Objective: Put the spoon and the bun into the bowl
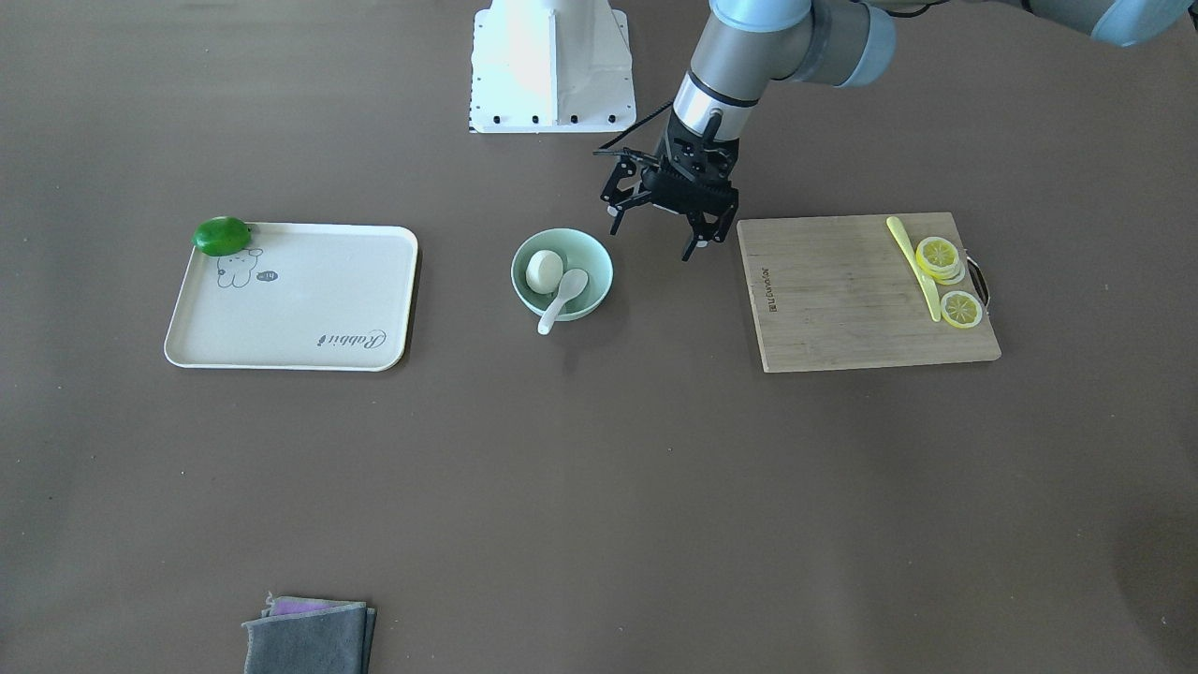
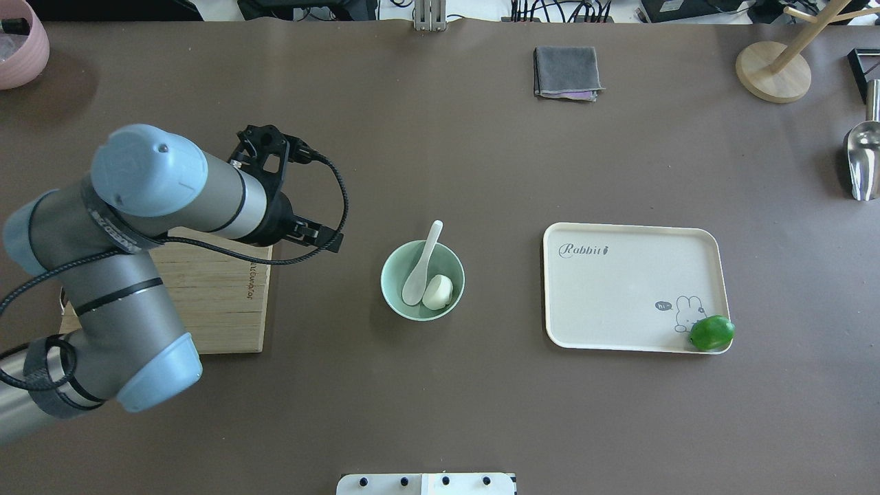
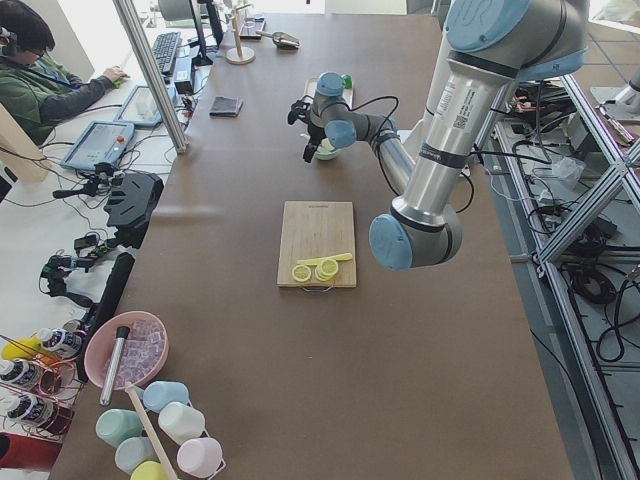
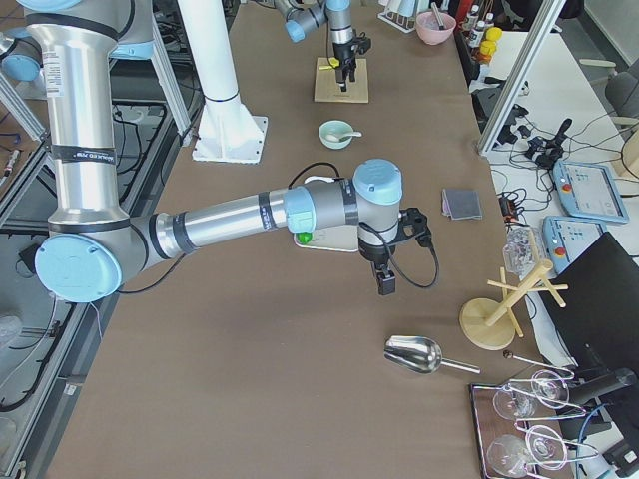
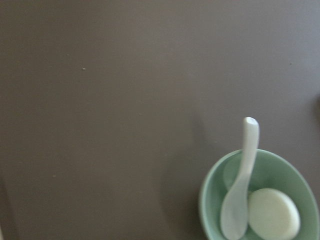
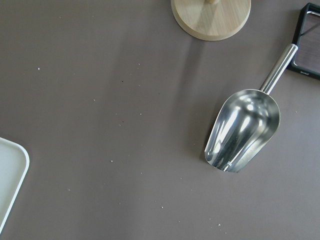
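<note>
The mint-green bowl (image 1: 600, 258) stands mid-table. The white bun (image 1: 544, 271) lies inside it. The white spoon (image 1: 564, 298) rests in it, scoop down beside the bun, with its handle over the rim. The overhead view shows the bowl (image 2: 392, 276), spoon (image 2: 425, 265) and bun (image 2: 438, 291); so does the left wrist view, with bowl (image 5: 210, 196), spoon (image 5: 242, 190) and bun (image 5: 273, 214). My left gripper (image 1: 653, 236) is open and empty, raised between the bowl and the cutting board. My right gripper (image 4: 384, 275) shows only in the exterior right view, beyond the tray; it is open.
A cream tray (image 1: 299, 309) holds a green lime-like fruit (image 1: 222, 236) at its corner. A wooden cutting board (image 1: 842, 300) carries lemon slices (image 1: 939, 257) and a yellow-green knife (image 1: 915, 267). A grey cloth (image 1: 309, 637), a metal scoop (image 6: 245, 127) and a wooden stand (image 2: 773, 72) are also on the table.
</note>
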Robot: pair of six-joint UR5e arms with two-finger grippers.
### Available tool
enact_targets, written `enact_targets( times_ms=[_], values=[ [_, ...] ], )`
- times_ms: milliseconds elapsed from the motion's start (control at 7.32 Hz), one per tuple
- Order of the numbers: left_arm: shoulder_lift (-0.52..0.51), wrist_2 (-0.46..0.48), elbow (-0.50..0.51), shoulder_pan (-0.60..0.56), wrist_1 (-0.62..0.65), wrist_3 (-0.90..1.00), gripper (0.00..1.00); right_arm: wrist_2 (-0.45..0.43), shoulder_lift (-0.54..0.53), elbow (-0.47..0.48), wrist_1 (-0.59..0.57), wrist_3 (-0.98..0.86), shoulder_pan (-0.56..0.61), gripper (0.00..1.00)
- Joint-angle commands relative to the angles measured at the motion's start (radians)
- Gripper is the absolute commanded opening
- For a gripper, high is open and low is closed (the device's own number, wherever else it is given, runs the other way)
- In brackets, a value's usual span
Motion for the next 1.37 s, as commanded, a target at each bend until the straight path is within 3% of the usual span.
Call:
enact_targets(
  times_ms=[0, 410, 547, 683, 957, 1230],
  values=[
    [0.134, -0.226, 0.004, -0.291, 0.079, 0.374, 0.97, 0.056, -0.068, -0.086, 0.003, -0.173, 0.094, 1.00],
    [0.173, -0.247, 0.005, -0.652, 0.445, 1.000, 0.98, 0.053, -0.133, -0.095, 0.001, -0.163, 0.099, 1.00],
    [0.202, -0.247, 0.006, -0.731, 0.472, 1.081, 0.98, 0.056, -0.144, -0.082, 0.009, -0.162, 0.099, 1.00],
    [0.306, -0.244, 0.010, -0.751, 0.463, 1.071, 0.98, 0.041, -0.133, -0.081, 0.006, -0.160, 0.097, 1.00],
    [0.378, -0.247, 0.074, -0.838, 0.413, 1.069, 0.98, 0.000, -0.115, -0.072, -0.015, -0.115, 0.096, 1.00],
    [0.428, -0.250, 0.085, -0.846, 0.394, 1.056, 0.98, -0.004, -0.110, -0.039, -0.023, 0.061, 0.045, 1.00]
  ],
)
